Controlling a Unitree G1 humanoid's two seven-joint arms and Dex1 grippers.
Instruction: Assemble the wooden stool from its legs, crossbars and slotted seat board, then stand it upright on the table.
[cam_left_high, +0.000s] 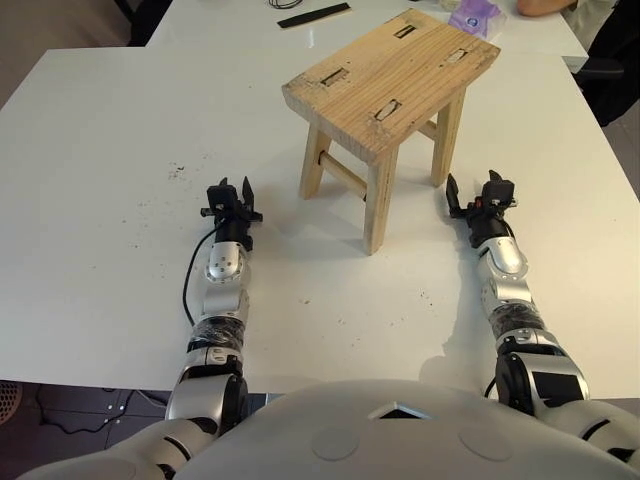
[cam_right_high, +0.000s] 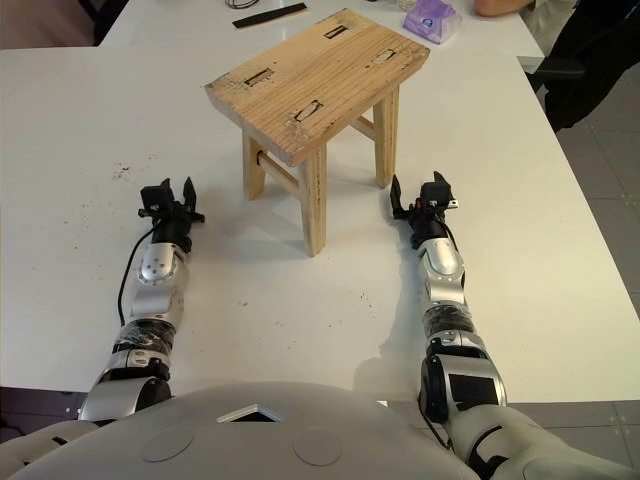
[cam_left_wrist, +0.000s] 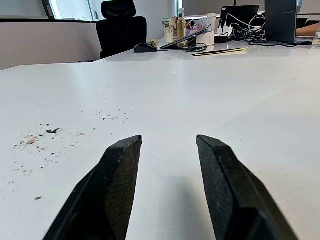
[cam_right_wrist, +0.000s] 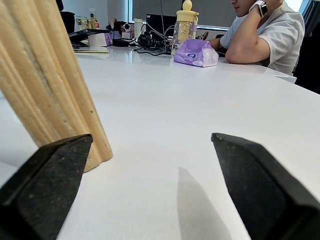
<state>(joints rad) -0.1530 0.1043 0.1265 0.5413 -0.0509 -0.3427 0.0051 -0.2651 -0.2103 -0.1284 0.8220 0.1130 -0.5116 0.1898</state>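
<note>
**Edges and open room.** The desk (cam_left_high: 100, 150) is white and bare across its left half. Its near edge runs under both forearms. Its right edge slants past the right arm, with bare desk between the arm and that edge. A second desk (cam_left_high: 230, 15) butts against the far edge. A black strip (cam_left_high: 314, 14) and a purple pack (cam_left_high: 472, 15) lie on it.

**Surface and room.** Dark specks (cam_left_high: 178, 170) are scattered on the desk, beyond the left hand and to its left. A few more lie near the front leg of the stool. In the left wrist view, an office chair (cam_left_wrist: 121, 22), bottles and cables stand at the far end of the room.

**Stool.** The stool (cam_left_high: 390, 110) stands upright on its four legs, right of the desk's centre. The seat (cam_left_high: 400, 70) is on top and shows four slots. A crossbar (cam_left_high: 342, 172) joins the two left legs.

**Hands.**
- The left hand (cam_left_high: 235, 183) rests low over the desk, to the left of the stool and apart from it. Its fingers are spread and hold nothing.
- The right hand (cam_left_high: 472, 180) rests low over the desk, just beside the right rear leg (cam_left_high: 445, 140). Its fingers are spread wide and hold nothing. In the right wrist view one finger (cam_right_wrist: 55, 175) sits close to the foot of the leg. Contact between them cannot be determined.
</note>
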